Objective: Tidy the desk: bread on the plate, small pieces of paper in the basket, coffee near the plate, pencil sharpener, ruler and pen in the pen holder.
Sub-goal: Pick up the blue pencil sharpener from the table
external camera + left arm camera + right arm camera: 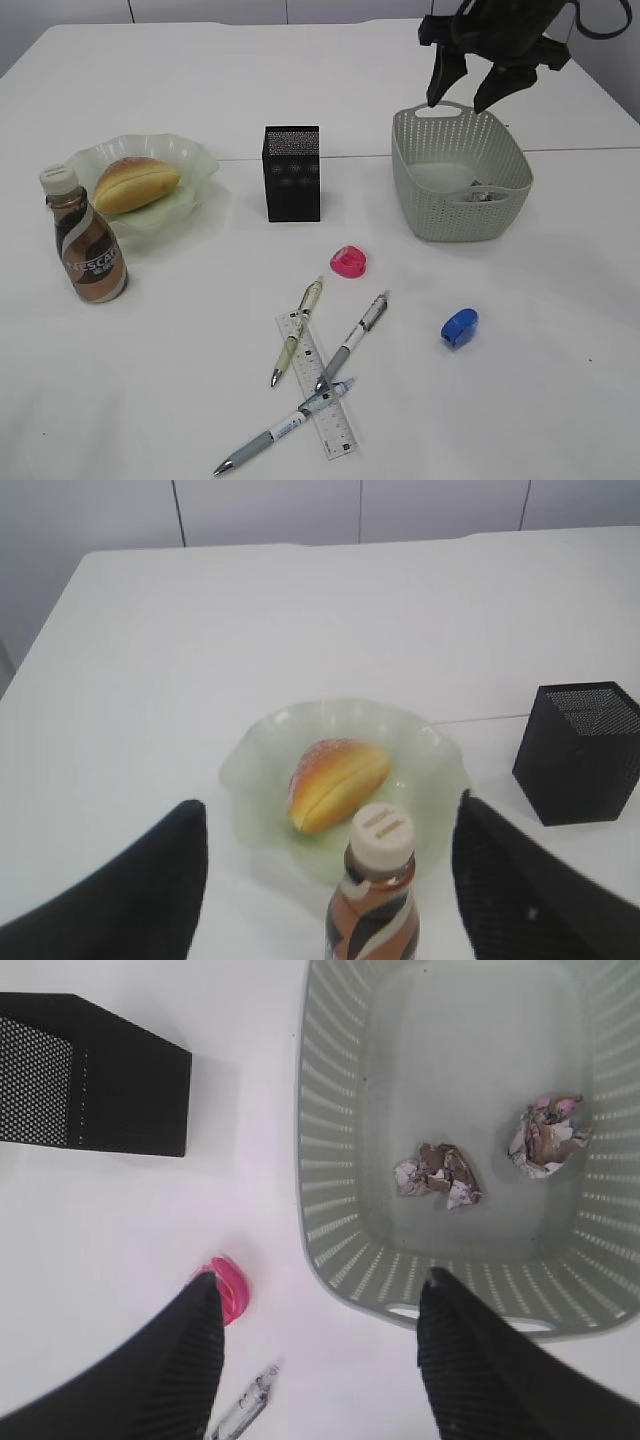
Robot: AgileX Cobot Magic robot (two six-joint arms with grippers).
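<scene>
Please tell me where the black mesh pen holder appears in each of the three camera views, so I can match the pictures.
Exterior view: the pen holder stands upright at the centre, between the plate and the basket.
Left wrist view: at the right edge, right of the plate.
Right wrist view: in the upper left corner, left of the basket.
Shared landmark: the pen holder itself is the only thing seen in all three views.

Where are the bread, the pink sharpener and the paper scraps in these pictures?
bread [335, 783]: left wrist view, on its split golden top.
pink sharpener [349, 263]: exterior view, on the middle of its pink body.
paper scraps [438, 1173]: right wrist view, on the left crumpled wad inside the basket.
</scene>
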